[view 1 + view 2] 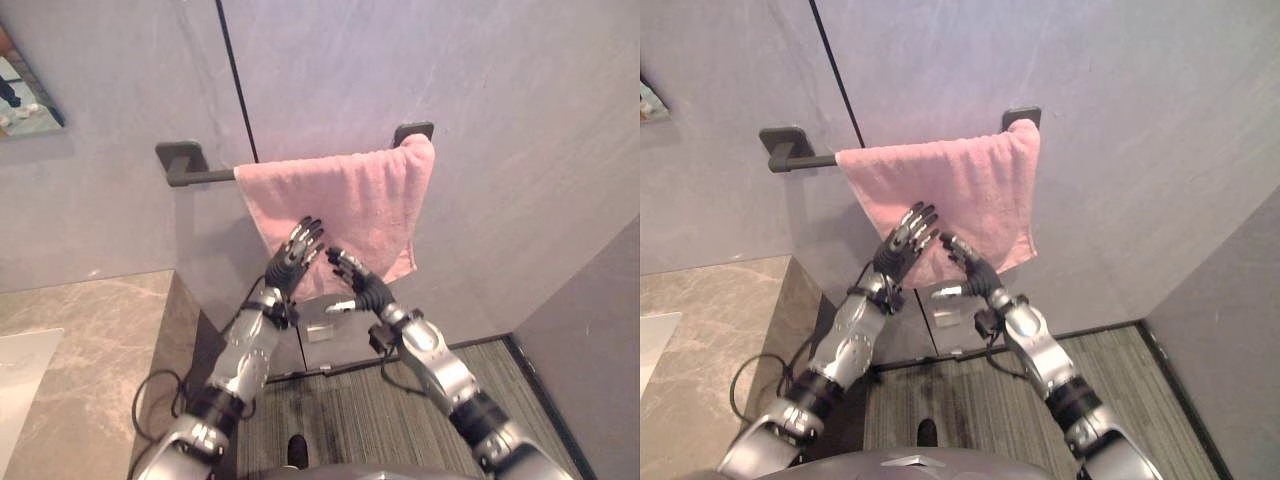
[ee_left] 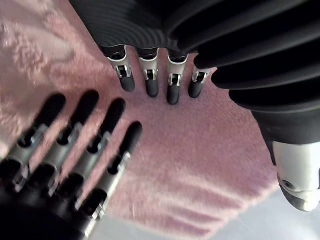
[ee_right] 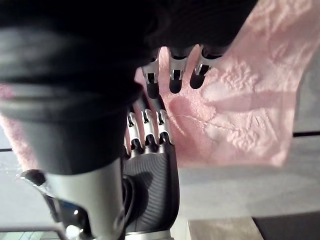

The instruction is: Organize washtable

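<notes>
Both left hand (image 1: 290,262) and right hand (image 1: 365,290), fingers released, face the pink towel (image 1: 350,195) hung lengthwise along horizontal bar (image 1: 205,177).

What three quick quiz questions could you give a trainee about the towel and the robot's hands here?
1. True or false: the pink towel lies crumpled in a basket.
2. The left hand and right hand are: A, both open in front of the towel; B, both clutching the towel; C, holding a cup.
3. Fill in: the towel hangs over a dark ___ on the wall.
Key: 1 false; 2 A; 3 bar.
</notes>
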Tool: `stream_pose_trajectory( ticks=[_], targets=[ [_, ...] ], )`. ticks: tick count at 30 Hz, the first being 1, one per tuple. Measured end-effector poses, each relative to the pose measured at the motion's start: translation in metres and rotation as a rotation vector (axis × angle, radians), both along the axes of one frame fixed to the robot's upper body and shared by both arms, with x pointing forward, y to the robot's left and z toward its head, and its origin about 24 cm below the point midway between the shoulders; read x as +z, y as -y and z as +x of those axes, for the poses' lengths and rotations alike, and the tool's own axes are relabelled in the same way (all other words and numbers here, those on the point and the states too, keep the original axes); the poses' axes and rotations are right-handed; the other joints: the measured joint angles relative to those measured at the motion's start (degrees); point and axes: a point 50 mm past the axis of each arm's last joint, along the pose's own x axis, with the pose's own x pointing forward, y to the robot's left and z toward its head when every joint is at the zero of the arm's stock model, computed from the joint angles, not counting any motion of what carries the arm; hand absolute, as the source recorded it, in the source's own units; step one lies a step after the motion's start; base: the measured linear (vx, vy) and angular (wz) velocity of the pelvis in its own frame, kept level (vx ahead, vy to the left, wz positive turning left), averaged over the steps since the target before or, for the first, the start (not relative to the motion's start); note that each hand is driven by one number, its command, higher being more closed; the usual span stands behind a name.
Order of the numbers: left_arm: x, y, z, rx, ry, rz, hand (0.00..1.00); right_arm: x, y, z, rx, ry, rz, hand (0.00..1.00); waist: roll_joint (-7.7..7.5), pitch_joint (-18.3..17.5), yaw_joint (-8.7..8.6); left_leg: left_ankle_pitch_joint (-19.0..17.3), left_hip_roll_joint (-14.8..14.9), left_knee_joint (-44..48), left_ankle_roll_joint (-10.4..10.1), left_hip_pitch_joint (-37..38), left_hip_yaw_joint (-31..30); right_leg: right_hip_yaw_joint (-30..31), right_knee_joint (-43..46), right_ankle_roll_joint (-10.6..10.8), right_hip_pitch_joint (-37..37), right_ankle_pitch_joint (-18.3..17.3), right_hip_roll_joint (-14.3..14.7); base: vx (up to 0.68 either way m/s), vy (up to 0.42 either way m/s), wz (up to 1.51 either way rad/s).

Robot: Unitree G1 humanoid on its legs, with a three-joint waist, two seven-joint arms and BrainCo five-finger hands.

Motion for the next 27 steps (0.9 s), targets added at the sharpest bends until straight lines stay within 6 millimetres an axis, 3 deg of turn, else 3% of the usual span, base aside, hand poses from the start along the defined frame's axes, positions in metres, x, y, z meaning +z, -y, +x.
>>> stream_pose_trajectory(
  ticks=[3, 7, 11, 15, 17, 20, 23, 27],
  targets=[
    [0.023, -0.011, 0.019, 0.049, 0.051, 0.033, 0.0, 0.025, 0.004, 0.019, -0.051, 0.073, 0.011, 0.0, 0.09, 2.4, -0.11, 0.7, 0.3, 0.2, -0.1, -1.7, -0.1, -0.1, 1.5, 0.0, -2.2, 0.0, 0.3, -0.01, 0.002, 0.01],
    [0.034, -0.006, 0.023, 0.044, 0.096, 0.024, 0.0, 0.039, 0.018, 0.038, -0.162, 0.095, 0.019, 0.0, 0.39, 3.3, 0.05, 1.4, 0.5, 0.1, -0.1, -4.2, -0.7, -0.6, 2.9, -0.1, -4.9, 0.0, 0.6, -0.04, 0.017, 0.06],
    [0.038, -0.015, 0.025, 0.082, 0.109, 0.012, 0.0, 0.044, 0.035, 0.043, -0.257, 0.106, 0.052, 0.0, 0.98, 4.2, -0.39, 0.9, 0.4, -0.3, -0.2, -4.4, -0.5, -0.1, 3.7, 0.0, -5.8, 0.0, 0.6, -0.06, 0.041, -0.08],
    [0.037, -0.029, 0.018, 0.138, 0.12, 0.0, 0.0, 0.048, 0.075, 0.04, -0.411, 0.129, 0.092, 0.0, 1.21, 4.3, -1.32, 0.6, 0.4, -0.3, 0.2, -4.4, -0.5, 0.0, 3.7, 0.2, -5.9, 0.1, 0.5, -0.02, 0.015, -0.02],
    [0.032, -0.045, 0.011, 0.202, 0.114, -0.019, 0.0, 0.045, 0.094, 0.03, -0.47, 0.134, 0.104, 0.0, 1.29, 4.3, -1.39, 0.5, 0.4, -0.3, 0.1, -4.3, -0.5, 0.1, 3.6, 0.1, -5.8, 0.1, 0.5, 0.0, 0.0, 0.0],
    [0.015, -0.094, -0.006, 0.436, 0.051, -0.073, 0.0, 0.03, 0.124, 0.01, -0.57, 0.106, 0.105, 0.0, 1.52, 4.5, -1.36, 0.4, 0.4, -0.1, 0.0, -3.9, -0.4, 0.1, 3.5, 0.0, -5.6, -0.2, 0.5, 0.01, -0.009, 0.0],
    [-0.006, -0.129, -0.031, 0.6, -0.021, -0.066, 0.0, 0.015, 0.144, -0.007, -0.651, 0.072, 0.076, 0.0, 1.55, 4.4, -1.0, 0.2, 0.3, 0.2, -0.3, -2.7, -0.3, 0.1, 3.4, 0.0, -4.5, -0.6, 0.3, 0.05, -0.035, 0.02],
    [-0.031, -0.143, -0.056, 0.668, -0.106, -0.037, 0.0, 0.012, 0.155, -0.02, -0.692, 0.076, 0.082, 0.0, 1.63, 4.4, -0.67, 0.2, 0.4, 0.2, -0.3, -2.2, -0.3, 0.1, 2.7, -0.1, -3.7, -0.7, 0.4, 0.04, -0.032, 0.01]
  ],
)
